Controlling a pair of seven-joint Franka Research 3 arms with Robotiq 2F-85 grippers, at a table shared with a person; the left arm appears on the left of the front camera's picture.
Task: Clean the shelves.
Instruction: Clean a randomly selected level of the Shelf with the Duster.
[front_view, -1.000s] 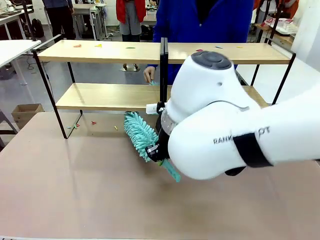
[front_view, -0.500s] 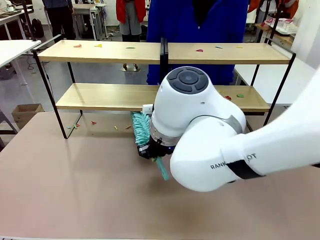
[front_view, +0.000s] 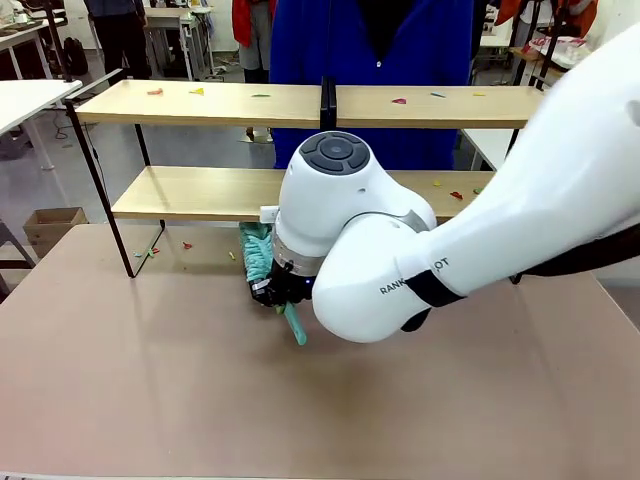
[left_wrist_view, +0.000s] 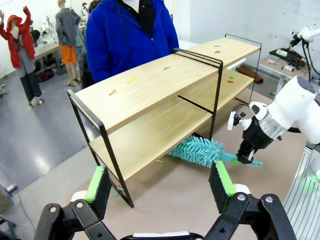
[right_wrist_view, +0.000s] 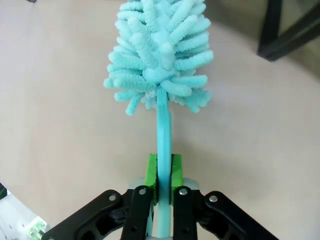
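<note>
The right gripper (right_wrist_view: 163, 172) clamps the teal duster (right_wrist_view: 157, 65), head pointing toward the shelves (front_view: 200, 192), which run left-right; left gripper (left_wrist_view: 159, 181) wide.

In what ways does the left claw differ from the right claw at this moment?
The left claw stands open, its green pads wide apart with nothing between them; the right claw is shut on the thin handle of the fluffy teal duster. The left claw is away from the light-wood shelves, while the right claw holds the duster low by the lower board. Both have black fingers with green pads.
</note>
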